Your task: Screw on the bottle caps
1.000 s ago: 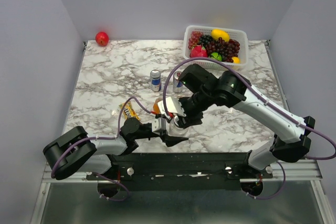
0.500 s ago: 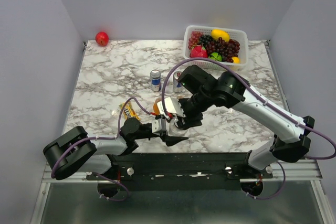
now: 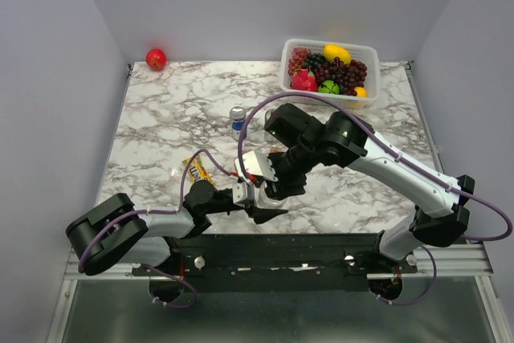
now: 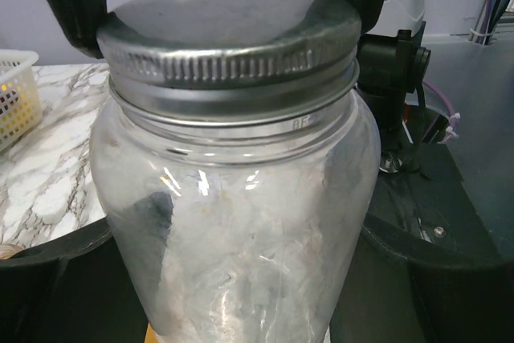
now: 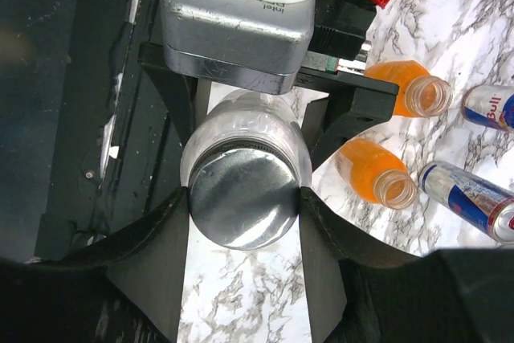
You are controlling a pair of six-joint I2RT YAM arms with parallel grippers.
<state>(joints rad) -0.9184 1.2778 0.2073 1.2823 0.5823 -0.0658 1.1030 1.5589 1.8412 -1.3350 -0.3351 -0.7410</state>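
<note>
The left gripper (image 5: 249,138) clamps the clear glass jar (image 4: 241,230) by its body while the right gripper (image 5: 243,198) pinches the silver lid (image 4: 229,30), apparently seated on its neck.

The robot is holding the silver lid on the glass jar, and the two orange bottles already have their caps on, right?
No. Both orange bottles are uncapped, mouths open, in the right wrist view. The silver lid does sit on the jar, held by the right gripper.
</note>
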